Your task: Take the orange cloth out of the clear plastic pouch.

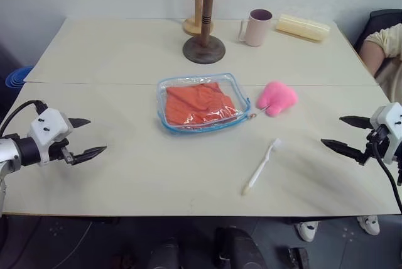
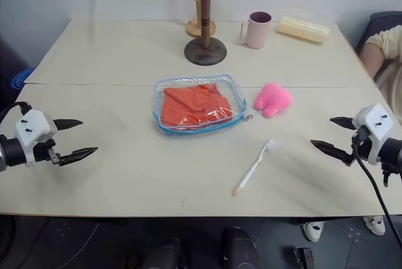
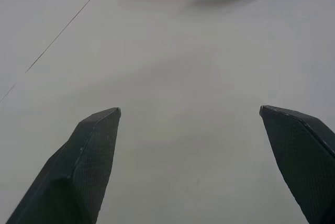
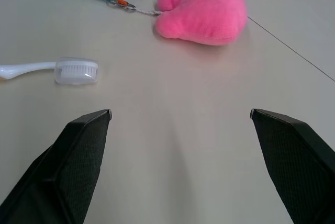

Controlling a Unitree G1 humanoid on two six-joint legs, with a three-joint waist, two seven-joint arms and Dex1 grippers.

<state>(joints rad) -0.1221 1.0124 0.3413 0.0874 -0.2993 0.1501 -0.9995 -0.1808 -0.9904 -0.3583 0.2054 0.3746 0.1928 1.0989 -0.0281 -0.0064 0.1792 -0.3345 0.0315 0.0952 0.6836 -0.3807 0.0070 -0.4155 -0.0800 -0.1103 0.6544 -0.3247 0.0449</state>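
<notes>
- Clear plastic pouch point(image 1: 202, 103): laid flat at the centre of the head view, on the table point(image 1: 125, 168), blue trim along its edges; untouched.
- Orange cloth point(image 1: 200, 104): seen wrinkled inside the pouch, within its outline.
- Left gripper point(image 1: 85, 137): found at the lower left of the head view, well apart from the pouch, which lies up and to the right of it; fingers spread wide, nothing held.
- Right gripper point(image 1: 342, 134): found at the lower right edge of the head view, well apart from the pouch, which lies up and to the left of it; fingers spread wide, nothing held.
- Pink plush point(image 1: 276, 97): placed just right of the pouch, joined to its zipper by a short chain.
- Toothbrush point(image 1: 262, 166): laid below the plush, between the pouch and the right gripper.
- Right wrist view: the chain's small clasp and the clear cap over the toothbrush bristles are shown, detail not made out from the head.
- Left wrist view: bare table between the fingers and a strip of the pouch's blue edge at the top are shown.
- Head view: a wooden stand point(image 1: 205, 14) and a pink mug point(image 1: 256, 27) are shown at the upper centre.
</notes>
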